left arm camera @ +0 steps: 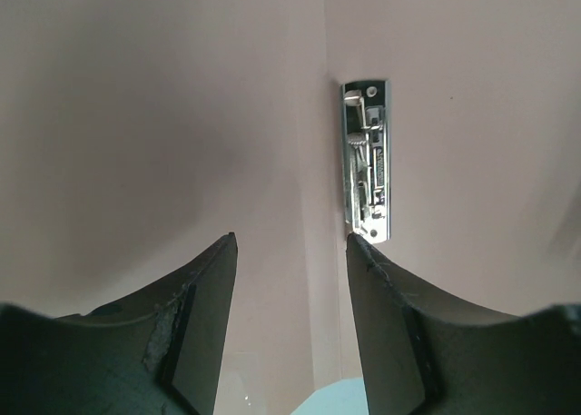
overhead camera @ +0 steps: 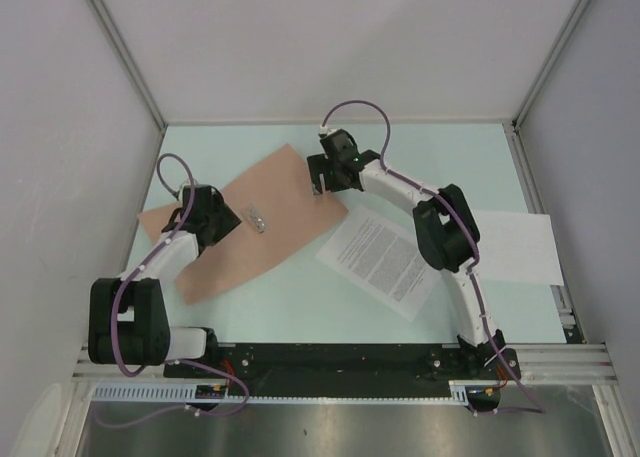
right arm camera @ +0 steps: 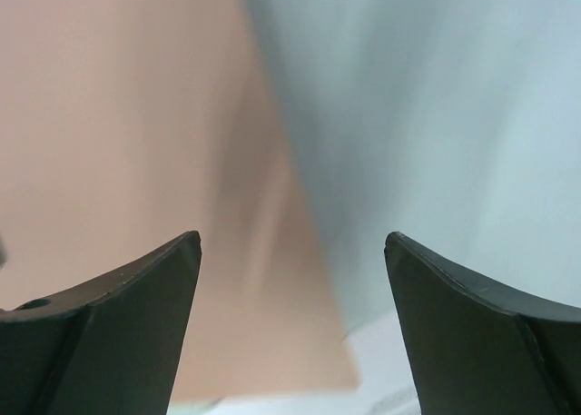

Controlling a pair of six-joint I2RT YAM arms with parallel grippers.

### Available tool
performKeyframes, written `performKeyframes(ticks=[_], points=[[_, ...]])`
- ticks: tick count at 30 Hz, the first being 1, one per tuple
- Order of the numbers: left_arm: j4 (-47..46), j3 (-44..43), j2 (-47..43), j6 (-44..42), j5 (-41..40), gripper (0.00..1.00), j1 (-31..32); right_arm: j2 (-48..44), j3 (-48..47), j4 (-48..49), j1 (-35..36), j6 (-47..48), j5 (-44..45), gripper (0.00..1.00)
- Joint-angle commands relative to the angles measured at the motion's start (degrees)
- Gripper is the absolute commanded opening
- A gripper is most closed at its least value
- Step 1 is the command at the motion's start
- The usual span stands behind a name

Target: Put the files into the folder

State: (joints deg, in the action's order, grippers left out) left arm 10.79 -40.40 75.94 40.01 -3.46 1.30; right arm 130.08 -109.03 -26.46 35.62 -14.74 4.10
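Observation:
The salmon folder (overhead camera: 285, 212) lies spread open and flat on the table, its metal clip (overhead camera: 256, 220) near the middle. My left gripper (overhead camera: 228, 224) is over the folder's left half, open, with nothing between its fingers; in the left wrist view the clip (left arm camera: 368, 165) sits just past the right fingertip, on the folder (left arm camera: 136, 115). My right gripper (overhead camera: 322, 177) hangs open over the folder's far right edge (right arm camera: 118, 115), holding nothing. The printed file (overhead camera: 385, 260) lies right of the folder, and the plain white file (overhead camera: 515, 247) lies further right.
The pale green table top (overhead camera: 440, 157) is bounded by white walls at the back and sides. The right arm stretches over the printed sheet. A white sheet corner (right arm camera: 390, 379) shows under the right gripper (right arm camera: 290, 242). A black rail (overhead camera: 340, 362) runs along the near edge.

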Motion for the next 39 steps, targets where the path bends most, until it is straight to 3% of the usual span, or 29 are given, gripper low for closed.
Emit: performKeyframes(ticks=[1,6,10,18,26,33,39], points=[[-0.5,1.0,-1.5,1.9,-1.1,0.57,-0.3,-9.5,6.7,1.8,5.8,-0.7,5.5,0.85],[-0.4,1.8,0.0,3.0,-1.4,0.58,-0.5,-8.2,13.7,13.3,6.8,-4.3,-10.0,0.65],[-2.2,3.2,3.3,3.5,0.6,0.58,-3.1,-5.1,14.4,15.4,4.1,-6.1,-11.9,0.54],[1.0,3.8,6.5,4.6,2.9,0.61,-8.1,-1.9,16.1,12.6,0.5,-12.6,-10.0,0.54],[3.5,1.6,8.5,2.1,5.3,0.61,-9.2,2.4,12.2,9.2,-0.4,-15.4,-14.6,0.56],[3.4,-6.2,2.6,-2.6,12.3,0.61,-8.6,0.2,3.1,6.9,4.4,-9.5,-12.1,0.6],[4.8,-12.5,11.2,0.2,15.6,0.61,-8.4,1.4,2.6,12.3,6.9,-12.1,-17.4,0.67]])
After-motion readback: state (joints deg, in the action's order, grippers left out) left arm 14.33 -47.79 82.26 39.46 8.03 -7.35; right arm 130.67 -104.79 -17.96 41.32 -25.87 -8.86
